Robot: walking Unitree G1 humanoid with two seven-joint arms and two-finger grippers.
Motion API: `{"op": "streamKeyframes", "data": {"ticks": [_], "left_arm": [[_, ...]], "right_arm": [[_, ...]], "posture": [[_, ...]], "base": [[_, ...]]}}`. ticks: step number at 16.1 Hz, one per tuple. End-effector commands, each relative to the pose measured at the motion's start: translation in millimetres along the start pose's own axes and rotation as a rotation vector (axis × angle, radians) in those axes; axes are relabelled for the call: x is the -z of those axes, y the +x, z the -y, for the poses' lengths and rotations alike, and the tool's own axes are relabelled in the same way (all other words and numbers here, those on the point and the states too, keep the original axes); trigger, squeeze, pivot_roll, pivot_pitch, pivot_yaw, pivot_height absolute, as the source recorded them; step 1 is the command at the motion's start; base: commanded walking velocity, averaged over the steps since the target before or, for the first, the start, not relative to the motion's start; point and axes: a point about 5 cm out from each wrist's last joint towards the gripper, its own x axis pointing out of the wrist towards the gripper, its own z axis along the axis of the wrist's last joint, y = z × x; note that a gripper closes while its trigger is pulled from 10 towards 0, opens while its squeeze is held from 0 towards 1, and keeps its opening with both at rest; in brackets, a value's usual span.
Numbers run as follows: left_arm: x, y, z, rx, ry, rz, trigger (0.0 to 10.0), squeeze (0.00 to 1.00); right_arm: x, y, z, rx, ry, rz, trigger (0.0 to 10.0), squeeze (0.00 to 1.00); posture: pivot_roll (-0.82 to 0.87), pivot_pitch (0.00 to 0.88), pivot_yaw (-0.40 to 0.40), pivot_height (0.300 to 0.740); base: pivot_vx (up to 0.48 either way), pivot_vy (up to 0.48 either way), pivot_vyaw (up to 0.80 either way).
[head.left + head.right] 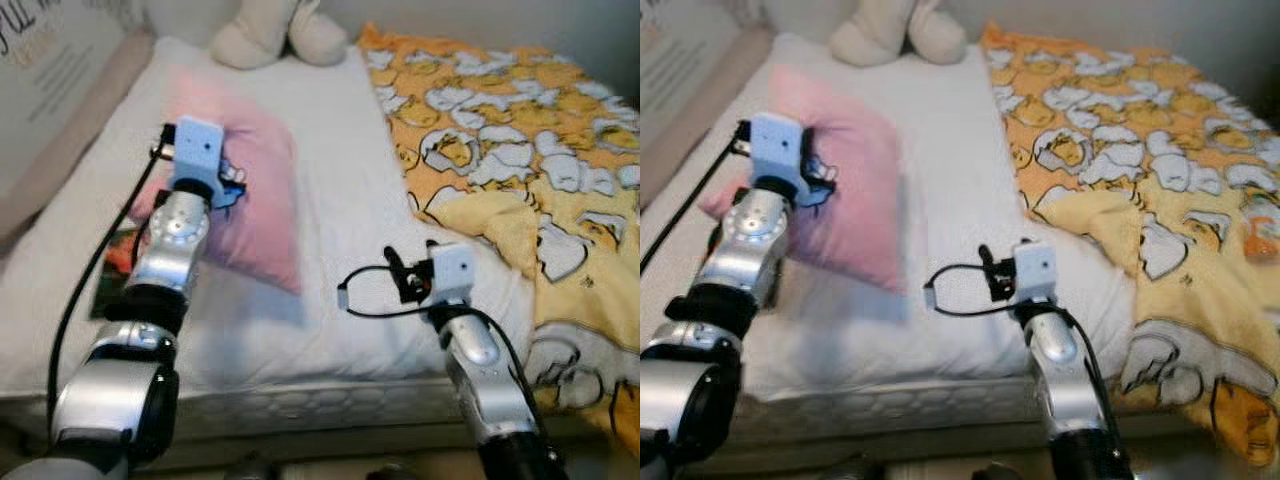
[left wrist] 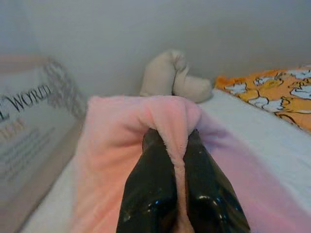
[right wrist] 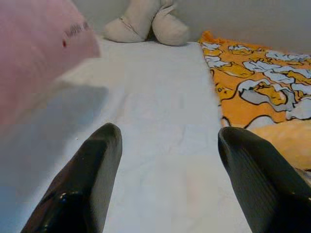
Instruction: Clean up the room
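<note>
A pink pillow (image 1: 258, 205) hangs tilted over the left part of a white bed (image 1: 345, 150), its lower edge near the sheet. My left gripper (image 2: 172, 138) is shut on a fold of the pillow's edge, with pink fabric pinched between both black fingers (image 2: 150, 184). My right gripper (image 3: 167, 133) stands open low over the bare sheet near the bed's front edge, right of the pillow, with nothing between its fingers. In the left eye view the right gripper (image 1: 402, 277) points toward the bed's middle.
A beige plush toy (image 1: 280, 30) lies at the head of the bed. An orange and yellow duck-print blanket (image 1: 520, 160) is crumpled over the right half. A dark flat item (image 1: 115, 270) lies under the pillow's left edge. A lettered board (image 1: 50, 60) leans at far left.
</note>
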Motion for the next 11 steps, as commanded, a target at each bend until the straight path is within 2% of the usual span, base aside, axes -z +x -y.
{"op": "streamKeyframes", "data": {"ticks": [1, 6, 8, 11], "left_arm": [[-14, 6.1, -14.7, -0.047, 0.034, 0.058, 10.0, 0.0], [-17, 11.7, -26.4, -0.075, 0.063, 0.055, 10.0, 0.0], [-12, 13.6, -20.2, -0.026, 0.103, 0.014, 10.0, 0.0], [-3, 13.9, -11.1, -0.011, 0.088, -0.047, 10.0, 0.0]], "right_arm": [[-2, 2.9, -6.1, -0.026, 0.009, 0.007, 10.0, 0.0], [1, 1.3, -6.4, -0.034, 0.005, -0.004, 10.0, 0.0], [2, 1.3, -6.4, -0.037, 0.003, -0.008, 10.0, 0.0], [2, 1.1, -6.8, -0.042, -0.001, -0.009, 10.0, 0.0]], "posture": [[-0.03, 0.0, -0.014, 0.74], [-0.03, 0.0, -0.018, 0.74], [-0.03, 0.0, -0.019, 0.74], [-0.04, 0.0, -0.014, 0.74]], "base": [[0.0, 0.446, 0.0], [0.0, 0.446, 0.0], [0.0, 0.437, 0.0], [0.194, 0.398, 0.0]]}}
